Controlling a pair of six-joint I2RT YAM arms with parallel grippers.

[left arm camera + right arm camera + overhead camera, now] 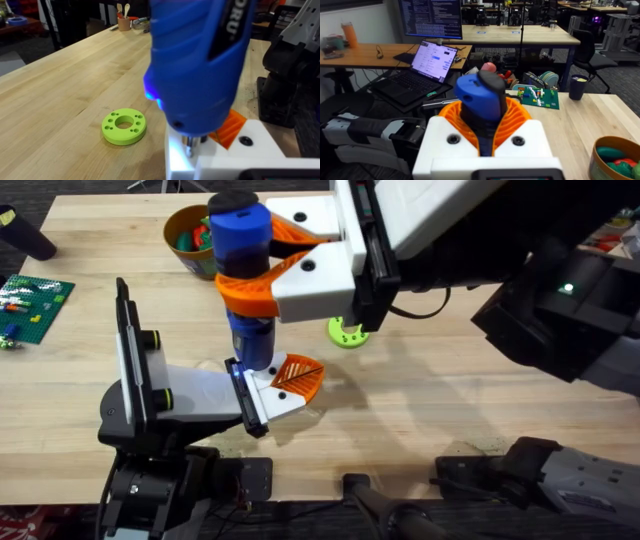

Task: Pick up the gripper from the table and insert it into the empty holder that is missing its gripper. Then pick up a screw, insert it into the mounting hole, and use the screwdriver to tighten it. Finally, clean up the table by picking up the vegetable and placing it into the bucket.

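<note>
The blue screwdriver (243,255) stands upright with my right gripper (252,262) shut around its barrel; the right wrist view shows its black cap (487,87) between the orange fingers (515,120). Its metal tip (192,143) presses down on the white base of the small ribbed orange gripper (297,375), which sits at the front end of the holder (190,392), the white wedge hand on the left arm. The tip hides the screw. A blue light glows on the screwdriver's side (150,90). The ochre bucket (180,225) stands at the back with green and red vegetable pieces in it.
A lime-green ring (347,332) lies on the table right of the screwdriver. A green brick plate (30,300) and a dark cup (25,235) sit at the far left. The right arm's dark body spans the upper right.
</note>
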